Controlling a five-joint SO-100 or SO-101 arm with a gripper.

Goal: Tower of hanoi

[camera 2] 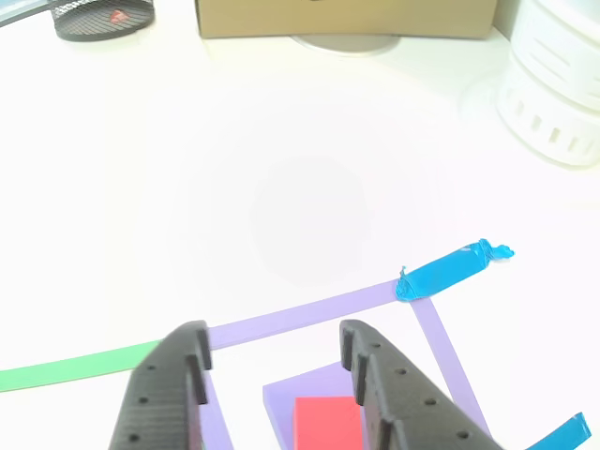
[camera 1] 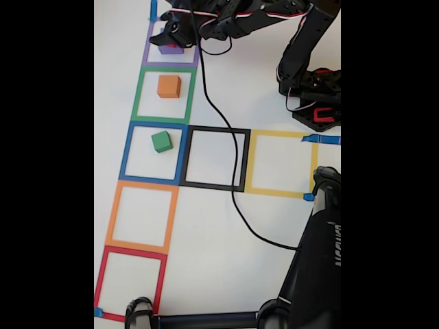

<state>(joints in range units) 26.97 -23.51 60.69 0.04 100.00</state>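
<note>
In the fixed view the arm reaches to the top left, and its gripper (camera 1: 171,35) hangs over the purple block (camera 1: 170,49) inside the purple tape square (camera 1: 147,56). The other view shows the red block (camera 2: 328,424) lying on the purple block (camera 2: 281,398), between the spread fingers of the gripper (camera 2: 272,337). The red block is close to the right finger (camera 2: 375,384) and a clear gap separates it from the left finger (camera 2: 178,384). The orange block (camera 1: 169,86) sits in the green tape square and the green block (camera 1: 162,141) in the blue tape square.
Black (camera 1: 217,157), yellow (camera 1: 280,163), orange (camera 1: 140,216) and red (camera 1: 130,282) tape squares lie on the white sheet. A black cable (camera 1: 233,171) crosses the sheet. The arm base (camera 1: 315,96) is top right; black hardware (camera 1: 319,260) stands bottom right. A cardboard box (camera 2: 347,17) and a white container (camera 2: 558,84) are beyond.
</note>
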